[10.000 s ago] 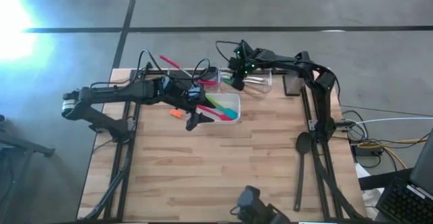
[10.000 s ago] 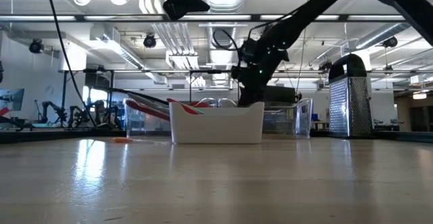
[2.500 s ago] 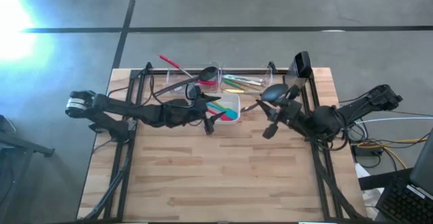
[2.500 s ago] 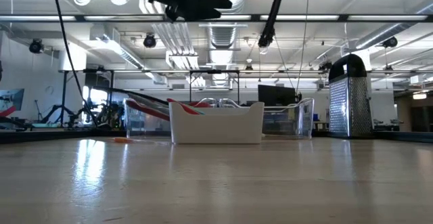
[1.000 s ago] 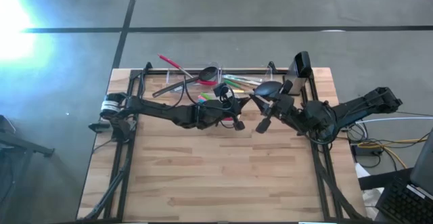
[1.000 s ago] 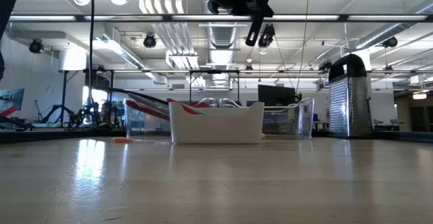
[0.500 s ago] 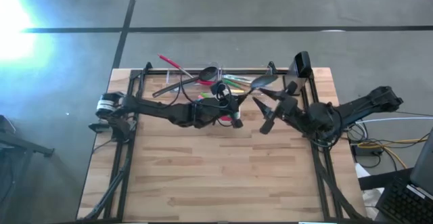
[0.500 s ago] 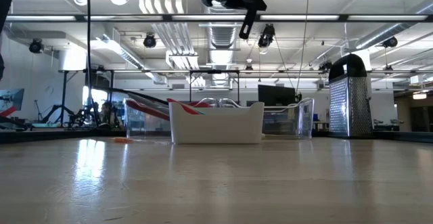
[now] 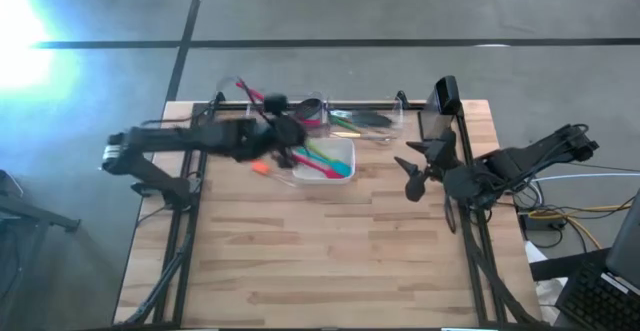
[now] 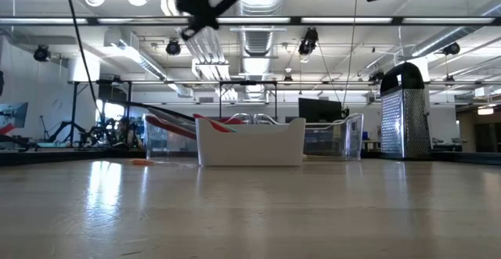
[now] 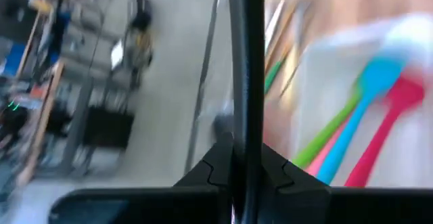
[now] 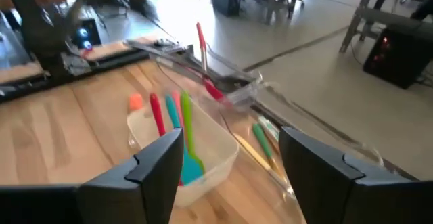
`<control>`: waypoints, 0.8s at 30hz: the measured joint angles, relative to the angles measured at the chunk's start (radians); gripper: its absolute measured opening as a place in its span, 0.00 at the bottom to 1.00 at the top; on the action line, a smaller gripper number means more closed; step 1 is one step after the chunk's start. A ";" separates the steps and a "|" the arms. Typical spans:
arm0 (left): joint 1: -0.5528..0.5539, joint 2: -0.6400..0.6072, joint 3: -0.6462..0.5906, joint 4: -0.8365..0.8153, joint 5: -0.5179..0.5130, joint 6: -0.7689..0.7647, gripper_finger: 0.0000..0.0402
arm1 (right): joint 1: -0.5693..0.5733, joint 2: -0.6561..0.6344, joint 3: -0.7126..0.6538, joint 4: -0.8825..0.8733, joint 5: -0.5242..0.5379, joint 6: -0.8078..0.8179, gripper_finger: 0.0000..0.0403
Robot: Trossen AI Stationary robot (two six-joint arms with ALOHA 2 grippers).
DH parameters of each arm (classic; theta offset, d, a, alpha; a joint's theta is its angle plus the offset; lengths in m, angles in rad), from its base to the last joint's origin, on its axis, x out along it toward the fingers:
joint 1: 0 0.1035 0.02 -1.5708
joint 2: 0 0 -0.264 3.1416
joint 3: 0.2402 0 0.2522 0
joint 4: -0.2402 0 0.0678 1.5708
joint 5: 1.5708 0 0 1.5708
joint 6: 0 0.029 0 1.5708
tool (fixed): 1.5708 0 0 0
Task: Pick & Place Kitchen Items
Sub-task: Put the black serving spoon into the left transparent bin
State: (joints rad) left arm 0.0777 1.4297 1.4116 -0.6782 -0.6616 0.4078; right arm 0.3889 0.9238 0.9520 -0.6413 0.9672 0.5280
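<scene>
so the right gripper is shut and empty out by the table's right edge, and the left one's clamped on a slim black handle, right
Not quite: the right gripper is open, its two dark fingers spread wide with nothing between them, as the right wrist view shows. The rest stands: it is near the table's right edge, and the left gripper is shut on a slim black handle.

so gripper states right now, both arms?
left gripper: shut on a thin dark utensil handle.
right gripper: open, holding nothing.

Left gripper (image 9: 283, 143) jaws pinched together at the table's rear; right gripper (image 9: 413, 168) jaws spread wide.
</scene>
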 joint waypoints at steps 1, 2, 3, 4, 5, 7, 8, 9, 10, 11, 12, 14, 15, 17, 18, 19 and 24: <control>0.024 -0.023 0.027 -0.086 -0.006 0.006 0.05 | 0.000 -0.001 -0.011 -0.003 0.001 0.008 0.57; 0.049 -0.037 0.057 -0.178 -0.018 0.009 0.05 | 0.000 0.000 -0.018 0.000 0.001 0.010 0.56; 0.076 -0.046 0.091 -0.275 -0.034 0.008 0.05 | -0.001 0.002 -0.025 0.002 0.001 0.011 0.56; 0.104 -0.050 0.125 -0.361 -0.045 -0.002 0.05 | -0.001 0.006 -0.031 0.000 0.001 0.011 0.55; 0.134 -0.050 0.162 -0.445 -0.056 -0.015 0.05 | -0.001 0.012 -0.033 0.000 0.002 0.012 0.55; 0.202 -0.047 0.223 -0.587 -0.056 -0.039 0.05 | -0.001 0.021 -0.037 0.001 0.004 0.011 0.55; 0.235 -0.044 0.248 -0.647 -0.056 -0.050 0.05 | -0.001 0.026 -0.038 0.001 0.006 0.011 0.54; 0.270 -0.041 0.269 -0.693 -0.056 -0.061 0.05 | -0.001 0.029 -0.038 0.003 0.012 0.011 0.54; 0.305 -0.035 0.282 -0.733 -0.056 -0.065 0.05 | -0.001 0.032 -0.038 0.001 0.020 0.007 0.54; 0.336 -0.029 0.289 -0.768 -0.055 -0.066 0.05 | -0.001 0.036 -0.038 0.002 0.028 0.002 0.54; 0.364 -0.022 0.290 -0.793 -0.053 -0.065 0.05 | -0.001 0.038 -0.038 0.002 0.030 -0.001 0.54; 0.412 -0.006 0.285 -0.827 -0.035 -0.047 0.05 | -0.001 0.040 -0.038 0.002 0.031 -0.003 0.54; 0.430 0.004 0.281 -0.846 -0.029 -0.035 0.05 | -0.001 0.040 -0.038 0.002 0.031 -0.003 0.54; 0.452 0.027 0.273 -0.878 -0.030 -0.012 0.05 | -0.001 0.040 -0.038 0.002 0.031 -0.004 0.54; 0.461 0.043 0.271 -0.892 -0.036 -0.003 0.05 | -0.001 0.040 -0.038 0.002 0.031 -0.004 0.54; 0.468 0.060 0.270 -0.897 -0.039 0.011 0.05 | -0.001 0.040 -0.038 0.002 0.031 -0.004 0.54; 0.469 0.148 0.269 -0.893 -0.059 0.064 0.05 | -0.001 0.040 -0.038 0.002 0.031 -0.004 0.54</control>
State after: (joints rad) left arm 0.5465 1.5774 1.6810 -1.5714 -0.7205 0.4722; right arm 0.3878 0.9634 0.9138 -0.6395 0.9977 0.5240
